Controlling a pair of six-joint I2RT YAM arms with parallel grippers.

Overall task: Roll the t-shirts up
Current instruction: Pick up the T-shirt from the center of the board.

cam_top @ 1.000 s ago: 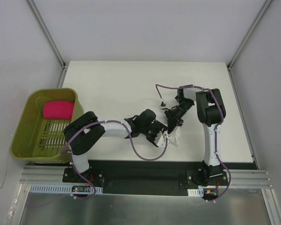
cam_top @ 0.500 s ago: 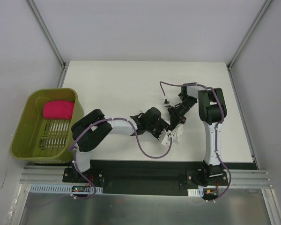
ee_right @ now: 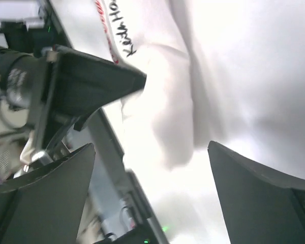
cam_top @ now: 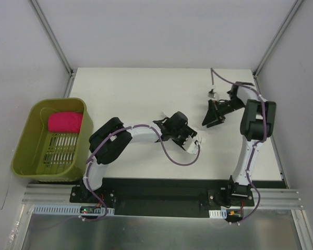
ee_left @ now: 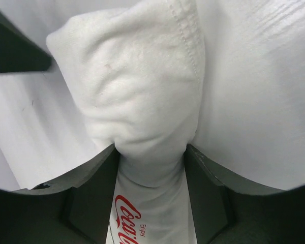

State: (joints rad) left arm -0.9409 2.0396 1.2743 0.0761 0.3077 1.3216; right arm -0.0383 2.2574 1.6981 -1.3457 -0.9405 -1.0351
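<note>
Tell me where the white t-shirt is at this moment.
In the top view the white t-shirt lies bunched on the table, right of centre, pinched by the left gripper, with the open right gripper just beyond it.

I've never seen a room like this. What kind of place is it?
Probably a robot testing lab: a bare white tabletop boxed in by plain grey wall panels, with black-and-white robot arms mounted on an aluminium rail.

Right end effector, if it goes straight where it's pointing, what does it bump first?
Probably the white t-shirt, bunched in the left end effector; the right end effector is open and apart from it, though depth is unclear.
</note>
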